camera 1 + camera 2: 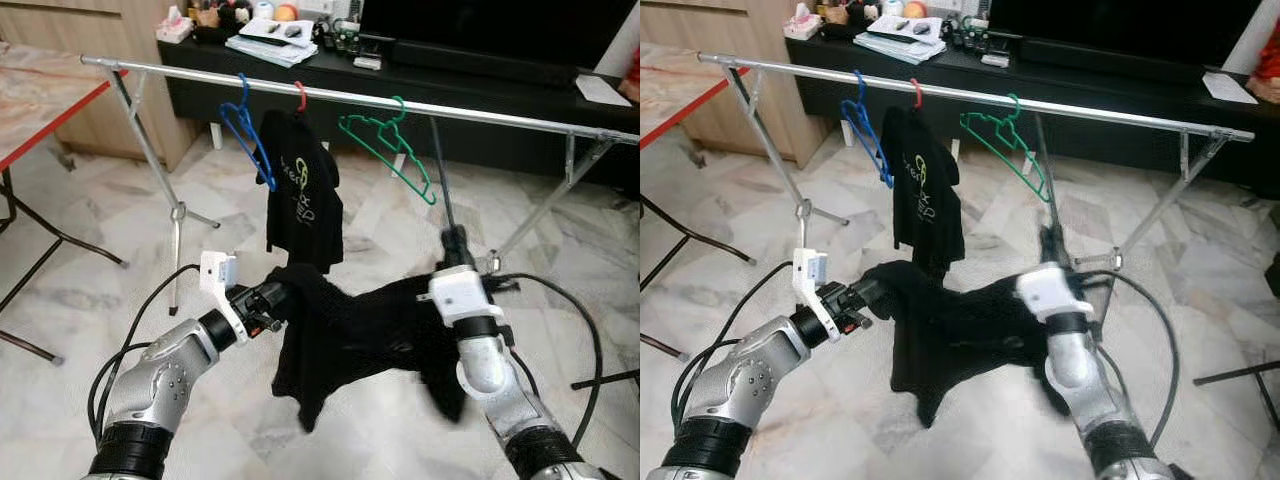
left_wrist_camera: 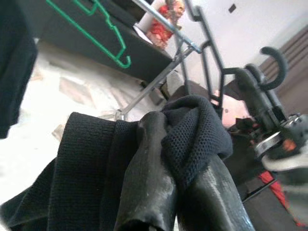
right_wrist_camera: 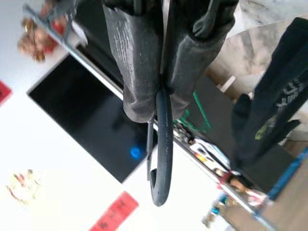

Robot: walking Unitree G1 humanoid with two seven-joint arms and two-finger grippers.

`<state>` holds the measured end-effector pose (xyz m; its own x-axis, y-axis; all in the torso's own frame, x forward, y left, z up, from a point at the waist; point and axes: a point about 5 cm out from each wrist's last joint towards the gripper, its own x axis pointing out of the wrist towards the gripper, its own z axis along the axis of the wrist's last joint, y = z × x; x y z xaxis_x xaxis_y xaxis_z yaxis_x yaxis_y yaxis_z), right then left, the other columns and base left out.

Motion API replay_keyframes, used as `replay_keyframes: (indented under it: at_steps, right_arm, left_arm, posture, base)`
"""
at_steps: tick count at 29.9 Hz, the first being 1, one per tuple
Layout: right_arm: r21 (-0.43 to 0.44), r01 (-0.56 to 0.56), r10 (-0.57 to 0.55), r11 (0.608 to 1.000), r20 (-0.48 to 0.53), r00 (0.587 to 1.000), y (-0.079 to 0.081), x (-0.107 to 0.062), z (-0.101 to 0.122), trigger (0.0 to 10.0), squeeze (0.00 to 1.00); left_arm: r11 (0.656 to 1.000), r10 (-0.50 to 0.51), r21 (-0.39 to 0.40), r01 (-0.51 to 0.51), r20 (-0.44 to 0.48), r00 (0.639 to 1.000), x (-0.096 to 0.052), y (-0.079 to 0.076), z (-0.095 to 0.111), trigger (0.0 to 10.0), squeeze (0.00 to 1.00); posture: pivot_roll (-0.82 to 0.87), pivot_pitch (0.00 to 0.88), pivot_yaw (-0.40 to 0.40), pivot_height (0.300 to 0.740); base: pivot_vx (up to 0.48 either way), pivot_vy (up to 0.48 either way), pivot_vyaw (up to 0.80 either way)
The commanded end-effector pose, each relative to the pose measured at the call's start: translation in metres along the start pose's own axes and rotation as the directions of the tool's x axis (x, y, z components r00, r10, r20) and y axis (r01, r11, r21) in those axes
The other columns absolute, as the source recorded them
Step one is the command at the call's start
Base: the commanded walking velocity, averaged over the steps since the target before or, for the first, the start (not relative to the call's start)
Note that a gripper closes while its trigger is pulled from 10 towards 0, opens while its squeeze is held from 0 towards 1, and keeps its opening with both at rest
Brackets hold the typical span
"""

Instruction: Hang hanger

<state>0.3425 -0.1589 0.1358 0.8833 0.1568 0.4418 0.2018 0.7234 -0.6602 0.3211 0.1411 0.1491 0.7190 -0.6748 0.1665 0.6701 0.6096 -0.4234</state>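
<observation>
Both tools clamp: right on upright hanger hook, left on garment.

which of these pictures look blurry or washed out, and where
Left eye view: the right hand and the cloth are blurred in places, evenly lit. Right eye view: the right hand and its forearm are smeared. Left wrist view: the floor is blown out white; the right edge is blurred. Right wrist view: the wall is overexposed; the hanger hook is fairly sharp.

Hangers on rail, table left, cabinet behind
</observation>
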Motion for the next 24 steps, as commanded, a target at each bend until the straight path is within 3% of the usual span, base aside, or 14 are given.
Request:
replay_keyframes:
  at_steps: [1, 4, 6, 7, 8, 9, 10, 11, 14, 18, 19, 20, 21, 24]
  right_arm:
    - [-0.050, 0.044, -0.041, 0.998, 0.055, 0.998, -0.004, -0.001, 0.002, 10.0, 0.00]
    - [-0.101, 0.112, -0.101, 0.989, 0.109, 0.989, -0.007, 0.000, 0.005, 10.0, 0.00]
    - [0.086, 0.142, -0.140, 0.986, -0.026, 0.990, -0.008, 0.001, -0.003, 10.0, 0.00]
    - [0.086, 0.142, -0.140, 0.986, -0.026, 0.990, -0.008, 0.001, -0.003, 10.0, 0.00]
    - [0.395, 0.195, -0.098, 0.898, -0.253, 0.963, -0.002, 0.001, -0.016, 10.0, 0.00]
    - [0.503, 0.225, -0.066, 0.835, -0.314, 0.947, 0.003, -0.001, -0.020, 10.0, 0.00]
    - [0.669, 0.288, 0.022, 0.686, -0.414, 0.910, 0.010, -0.001, -0.028, 10.0, 0.00]
    - [0.841, 0.347, 0.127, 0.414, -0.431, 0.893, 0.021, -0.002, -0.030, 10.0, 0.00]
    - [0.939, 0.298, 0.170, 0.171, -0.326, 0.930, 0.026, 0.000, -0.023, 10.0, 0.00]
    - [0.984, 0.143, 0.146, -0.106, -0.127, 0.981, 0.025, 0.007, -0.010, 10.0, 0.00]
    - [0.984, 0.143, 0.146, -0.106, -0.127, 0.981, 0.025, 0.007, -0.010, 10.0, 0.00]
    - [0.959, 0.031, 0.084, -0.281, -0.008, 0.996, 0.021, 0.008, -0.007, 10.0, 0.00]
    - [0.939, -0.013, 0.050, -0.343, 0.032, 0.998, 0.018, 0.008, -0.006, 10.0, 0.00]
    - [0.872, -0.107, -0.060, -0.477, 0.089, 0.994, 0.010, 0.006, -0.007, 10.0, 0.00]
  left_arm:
    - [1.000, -0.012, 0.009, 0.012, 0.012, 1.000, -0.001, -0.003, 0.005, 0.0, 0.00]
    - [1.000, -0.011, 0.006, 0.011, 0.017, 1.000, -0.001, -0.003, 0.006, 0.0, 0.00]
    - [1.000, -0.020, -0.009, 0.021, 0.024, 1.000, 0.000, -0.004, 0.006, 0.0, 0.00]
    - [1.000, -0.020, -0.009, 0.021, 0.024, 1.000, 0.000, -0.004, 0.006, 0.0, 0.00]
    - [0.999, -0.031, -0.015, 0.032, 0.022, 0.999, 0.001, -0.006, 0.005, 0.0, 0.00]
    - [0.999, -0.036, -0.017, 0.036, 0.021, 0.999, 0.002, -0.007, 0.005, 0.0, 0.00]
    - [0.999, -0.045, -0.024, 0.045, 0.022, 0.999, 0.002, -0.008, 0.005, 0.0, 0.00]
    - [0.998, -0.057, -0.035, 0.058, 0.026, 0.998, 0.003, -0.010, 0.005, 0.0, 0.00]
    - [0.997, -0.067, -0.038, 0.068, 0.027, 0.997, 0.003, -0.012, 0.006, 0.0, 0.00]
    - [0.996, -0.079, -0.047, 0.081, 0.028, 0.996, 0.001, -0.013, 0.006, 0.0, 0.00]
    - [0.996, -0.079, -0.047, 0.081, 0.028, 0.996, 0.001, -0.013, 0.006, 0.0, 0.00]
    - [0.995, -0.085, -0.056, 0.086, 0.027, 0.996, 0.001, -0.014, 0.005, 0.0, 0.00]
    - [0.994, -0.087, -0.059, 0.089, 0.024, 0.996, 0.001, -0.015, 0.004, 0.0, 0.00]
    - [0.993, -0.102, -0.065, 0.103, 0.015, 0.995, 0.001, -0.018, 0.002, 0.0, 0.00]
  posture:
    - [0.01, 0.142, -0.062, 0.740]
    - [0.00, 0.142, -0.060, 0.740]
    - [0.00, 0.142, -0.059, 0.740]
    - [0.00, 0.142, -0.059, 0.740]
    - [0.00, 0.141, -0.060, 0.740]
    - [0.00, 0.141, -0.060, 0.740]
    - [0.00, 0.141, -0.059, 0.740]
    - [0.00, 0.139, -0.062, 0.740]
    - [0.01, 0.141, -0.064, 0.740]
    - [0.01, 0.140, -0.066, 0.740]
    - [0.01, 0.140, -0.066, 0.740]
    - [0.01, 0.140, -0.066, 0.740]
    - [0.01, 0.138, -0.067, 0.740]
    - [0.01, 0.138, -0.067, 0.740]
  base:
    - [0.000, 0.000, 0.00]
    - [0.000, 0.000, 0.00]
    - [0.000, 0.000, 0.00]
    - [0.000, 0.000, 0.00]
    - [0.000, 0.000, 0.00]
    - [0.000, 0.000, 0.00]
    - [0.000, 0.000, 0.00]
    - [0.000, 0.000, 0.00]
    - [0.000, 0.000, 0.00]
    - [0.000, 0.000, 0.00]
    - [0.000, 0.000, 0.00]
    - [0.000, 0.000, 0.00]
    - [0.000, 0.000, 0.00]
    - [0.000, 0.000, 0.00]
